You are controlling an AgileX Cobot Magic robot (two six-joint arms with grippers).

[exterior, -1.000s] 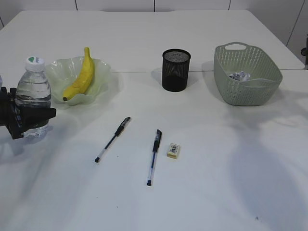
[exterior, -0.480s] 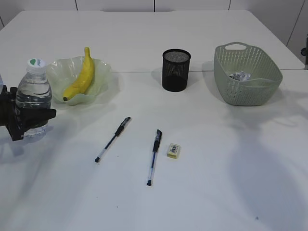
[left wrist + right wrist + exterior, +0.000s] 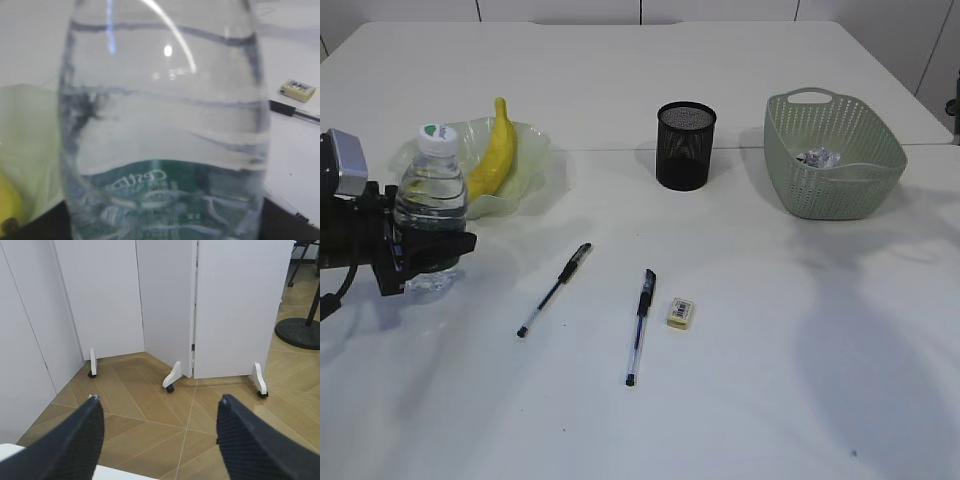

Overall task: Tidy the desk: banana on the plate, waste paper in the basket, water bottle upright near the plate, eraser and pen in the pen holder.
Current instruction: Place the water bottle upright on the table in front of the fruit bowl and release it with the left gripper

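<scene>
The yellow banana [image 3: 492,153] lies on the pale green plate [image 3: 534,150] and crumpled paper [image 3: 818,157] in the green basket [image 3: 835,190], the left claw [image 3: 420,250] clamps the clear water bottle [image 3: 432,205] upright beside the plate, the right claw [image 3: 157,435] gapes empty off the bench [image 3: 770,350], while two blue pens [image 3: 554,289] [image 3: 640,325] and the yellow eraser [image 3: 681,312] await the black mesh holder [image 3: 685,146].

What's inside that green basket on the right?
A crumpled ball of paper lies inside the basket, toward its far end. The near wall hides the floor closest to the camera, so anything lying there cannot be seen.

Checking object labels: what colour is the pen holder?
Black wire mesh; the pen holder shows best in the exterior view.
</scene>
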